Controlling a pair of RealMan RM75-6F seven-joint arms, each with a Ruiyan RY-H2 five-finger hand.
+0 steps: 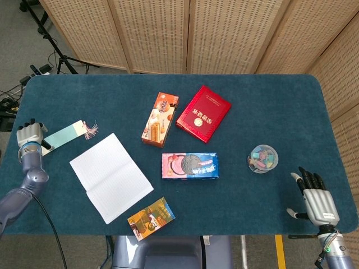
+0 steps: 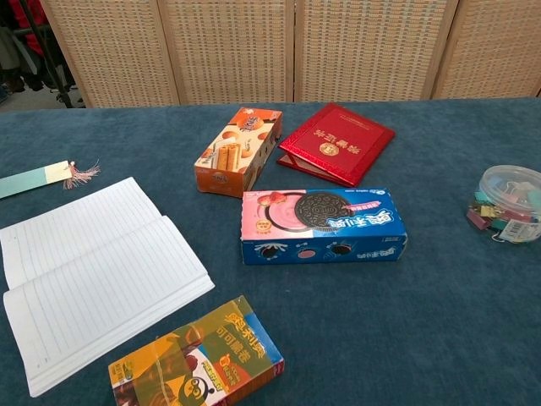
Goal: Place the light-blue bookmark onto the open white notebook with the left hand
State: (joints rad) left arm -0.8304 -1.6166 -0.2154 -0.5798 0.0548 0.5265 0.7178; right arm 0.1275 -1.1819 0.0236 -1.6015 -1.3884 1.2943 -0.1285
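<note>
The chest view shows neither hand and cuts the light-blue bookmark point(image 1: 63, 135) at its left edge. In the head view the bookmark lies flat, its long axis slanting up to the right, tassel end nearest the open white notebook point(image 1: 110, 176). The left hand point(image 1: 31, 137) touches its lower-left end; grip unclear. The right hand point(image 1: 315, 198) hovers empty, fingers apart, over the blue surface point(image 1: 280, 112) before wicker screens point(image 1: 185, 33).

Lighting's looking bright and even over the desk point(image 1: 280, 101), shadows staying soft, everything's coming through sharp, no glare.
</note>
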